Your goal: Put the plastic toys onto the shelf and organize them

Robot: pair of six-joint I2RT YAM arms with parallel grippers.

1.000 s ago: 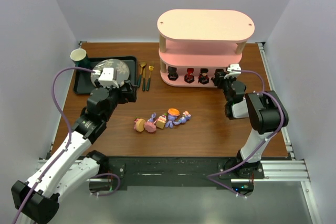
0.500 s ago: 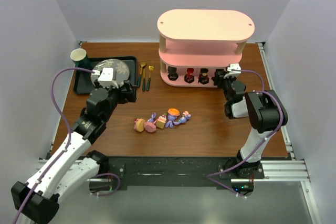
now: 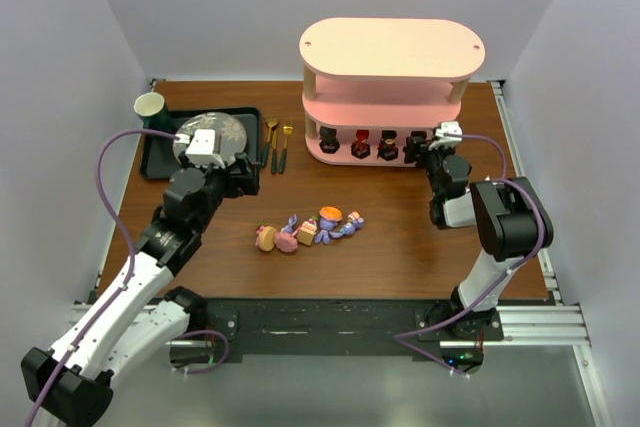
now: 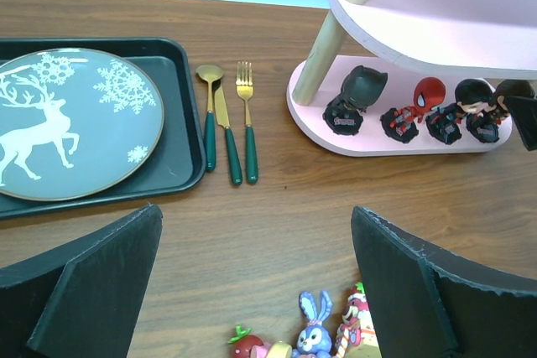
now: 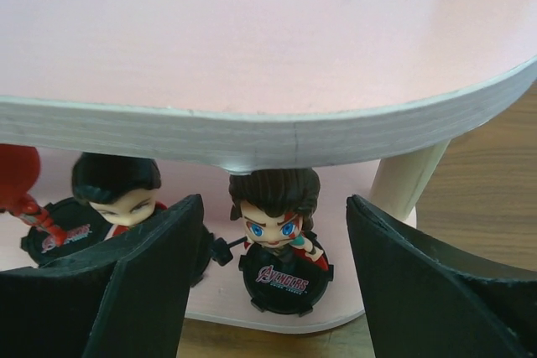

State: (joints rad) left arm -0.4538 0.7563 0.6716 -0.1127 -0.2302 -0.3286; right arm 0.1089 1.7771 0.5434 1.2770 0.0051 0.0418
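Brown wooden table (image 3: 420,247), plain pale walls (image 3: 200,7) all round. The pink shelf (image 3: 392,47) sat upper right, with four dark figurines (image 4: 357,98) along its bottom tier and the other toys (image 3: 308,230) loose mid-frame. Right gripper (image 5: 274,200) was spread around the end figurine (image 5: 281,241), not touching it. Left gripper (image 4: 256,211) gaped wide, holding nothing.

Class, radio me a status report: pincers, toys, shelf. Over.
Left pincer open, empty. Right pincer open, flanking rightmost dark toy. Four dark toys on shelf bottom; colourful toys loose on table.
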